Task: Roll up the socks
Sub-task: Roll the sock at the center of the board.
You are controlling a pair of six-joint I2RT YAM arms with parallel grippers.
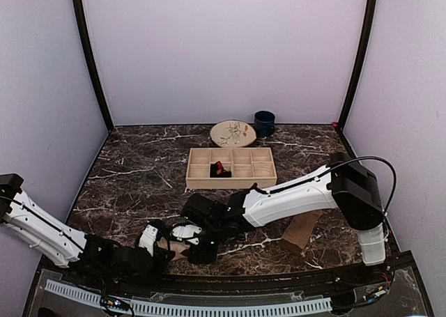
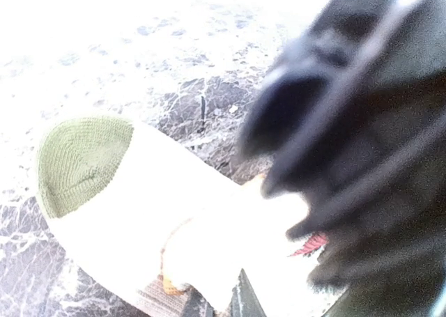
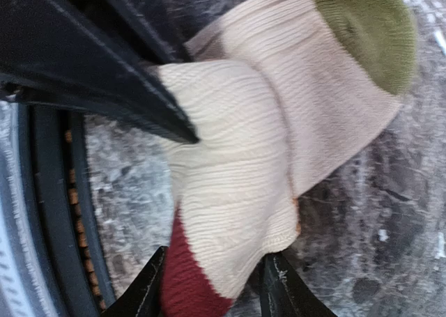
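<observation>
**Cream sock part-folded at the near edge, both grippers on it**

Handling: the cream sock (image 3: 230, 184), with a green toe and a maroon patch, is light, limp ribbed knit. It is neither fragile nor slippery. I judge it will sag and spring open if let loose. The best hold is probably a pinch across the doubled fold, through both layers, rather than on a single edge.

Position: it lies on the table (image 1: 132, 178) at 6 o'clock, close to my bases and a little left of centre. It is folded over itself.

Left gripper (image 2: 219, 303): clenched. The fabric runs in between its fingers, so I take it as pinching the folded end.

Right gripper (image 3: 212, 289): fingers apart, one on each side of the maroon end, with fabric touching both. I cannot tell whether they press it or only flank it.

Farther out:
- The tan sock (image 1: 302, 231) lies at 3 o'clock of the cream one, well apart, partly under my right arm.
- The tray (image 1: 230, 184) sits at 12 o'clock, with the black sock (image 1: 221, 169) in a middle compartment.
- The plate (image 1: 233, 133) and mug (image 1: 264, 124) stand side by side by the back wall.
</observation>
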